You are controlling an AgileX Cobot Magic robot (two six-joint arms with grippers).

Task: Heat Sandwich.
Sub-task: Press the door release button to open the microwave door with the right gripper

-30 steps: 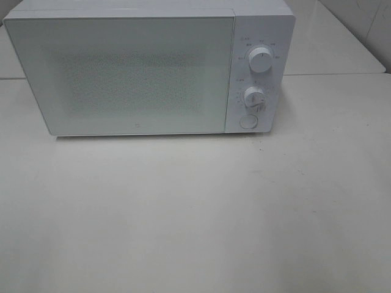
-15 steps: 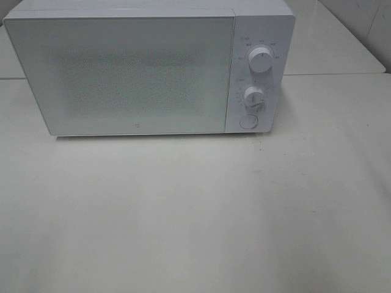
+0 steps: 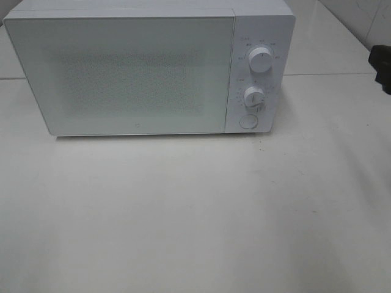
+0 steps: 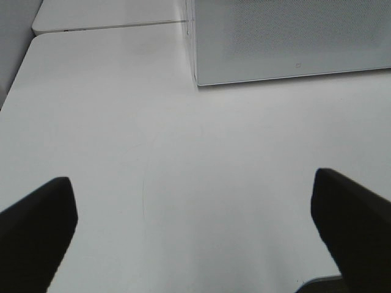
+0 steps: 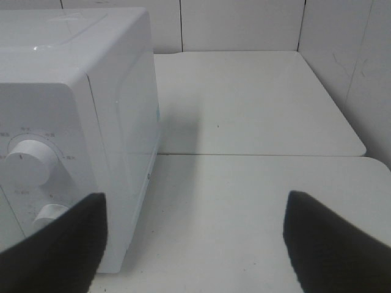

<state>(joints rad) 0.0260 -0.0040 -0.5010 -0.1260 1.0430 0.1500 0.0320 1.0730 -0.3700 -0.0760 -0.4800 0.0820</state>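
White box-shaped microwave oven (image 3: pixel 134 73), door closed, on white worktop (image 3: pixel 183 213). Black left fingers (image 4: pixel 36 232) and right fingers (image 5: pixel 55 244) spread wide, holding nothing. Place of the sandwich: cannot be told.

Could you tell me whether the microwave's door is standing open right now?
No, the microwave has its door shut, lying flush with the control panel beside it.

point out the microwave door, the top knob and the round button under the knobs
microwave door (image 3: pixel 125 76), high view, middle of its front panel
top knob (image 3: pixel 261 61), high view, centre of its face
round button (image 3: pixel 248 121), high view, centre of its face
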